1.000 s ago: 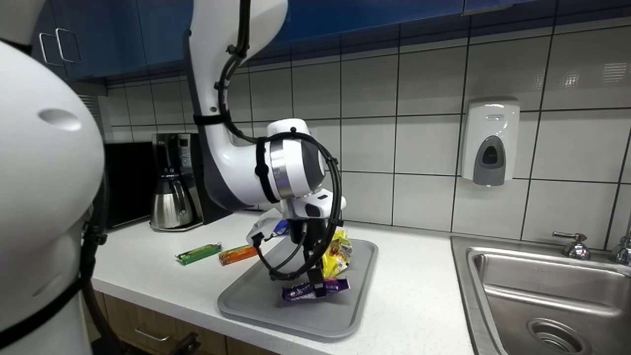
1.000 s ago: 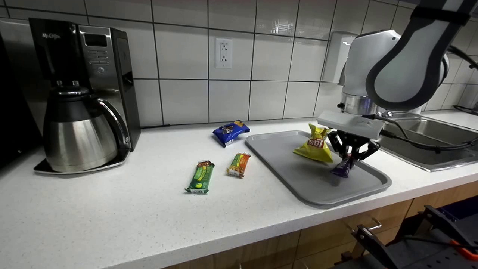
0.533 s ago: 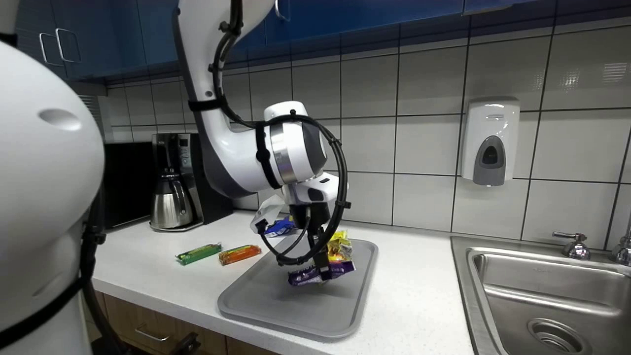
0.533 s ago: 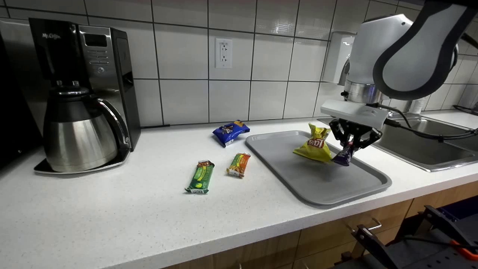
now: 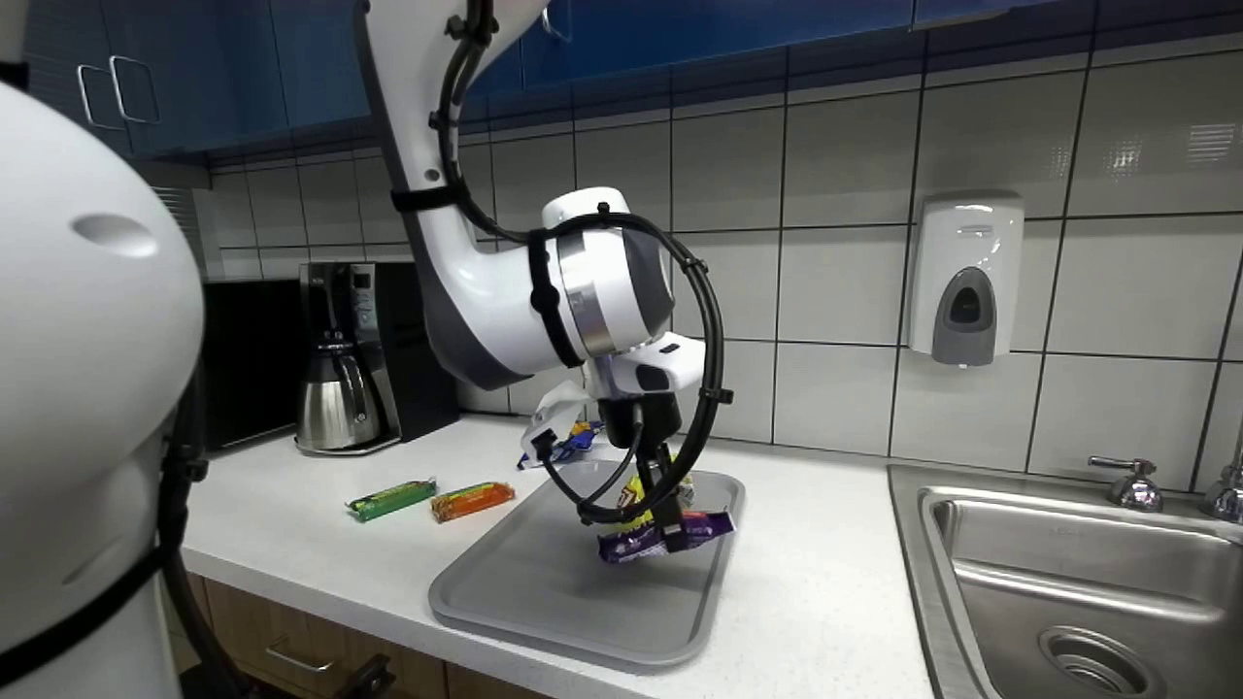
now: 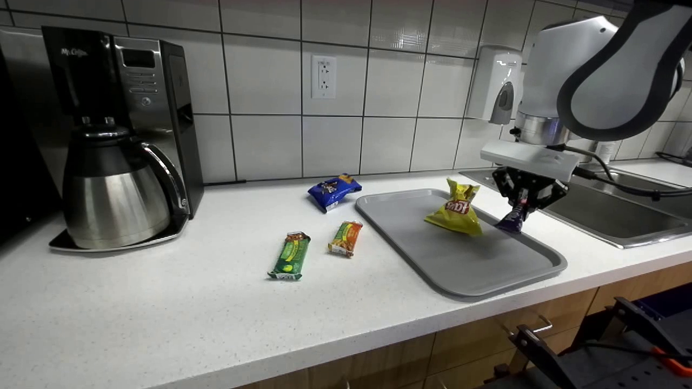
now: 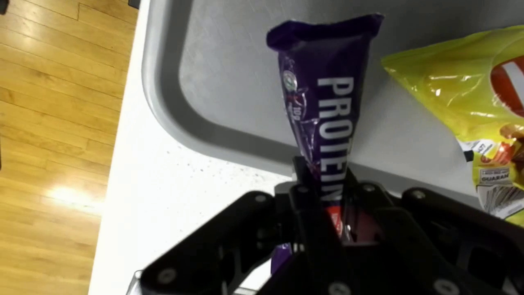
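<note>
A purple "PROTEIN" bar wrapper (image 7: 327, 90) is pinched across its middle by my gripper (image 7: 323, 176). In both exterior views the gripper (image 5: 668, 539) (image 6: 521, 208) is shut on the purple bar (image 5: 631, 544) (image 6: 511, 221) and holds it in the air, slightly tilted, over the sink-side edge of the grey tray (image 5: 573, 607) (image 6: 459, 265). A yellow Lay's chip bag (image 6: 457, 212) sits on the tray beside the bar; it also shows in the wrist view (image 7: 458, 86). In an exterior view the cable and gripper partly hide the yellow bag (image 5: 631, 492).
A green bar (image 6: 291, 258), an orange bar (image 6: 345, 239) and a blue snack bag (image 6: 333, 192) lie on the white counter (image 6: 216, 313) beside the tray. A coffee maker (image 6: 119, 162) stands farther along. A steel sink (image 5: 1088, 582) and wall soap dispenser (image 5: 966, 277) are on the opposite side.
The gripper has risen off the tray with the purple bar and moved toward the sink side. The yellow bag, tray and other snacks have not moved.
</note>
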Robot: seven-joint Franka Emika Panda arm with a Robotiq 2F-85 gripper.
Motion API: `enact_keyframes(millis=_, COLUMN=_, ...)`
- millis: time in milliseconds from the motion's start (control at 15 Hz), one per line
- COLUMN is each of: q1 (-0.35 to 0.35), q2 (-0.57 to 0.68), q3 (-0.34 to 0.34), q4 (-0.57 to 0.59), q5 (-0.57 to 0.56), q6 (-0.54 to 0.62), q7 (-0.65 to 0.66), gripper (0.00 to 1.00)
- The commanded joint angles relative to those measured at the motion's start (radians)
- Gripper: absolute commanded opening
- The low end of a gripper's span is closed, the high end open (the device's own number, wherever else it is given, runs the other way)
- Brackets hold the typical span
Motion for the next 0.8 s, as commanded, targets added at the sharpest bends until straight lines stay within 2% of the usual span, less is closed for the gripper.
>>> enact_keyframes(millis=0, q1=-0.023, q2=0.004, q3=-0.045, q4=0.024, q5=-0.048, q6=0.01, q7=0.004, gripper=0.04)
enact_keyframes(millis=733, q1=-0.036, q2=0.123, q3=-0.157, q4=0.13, q5=-0.047, q6=0.061, q7=0.0, gripper=0.04)
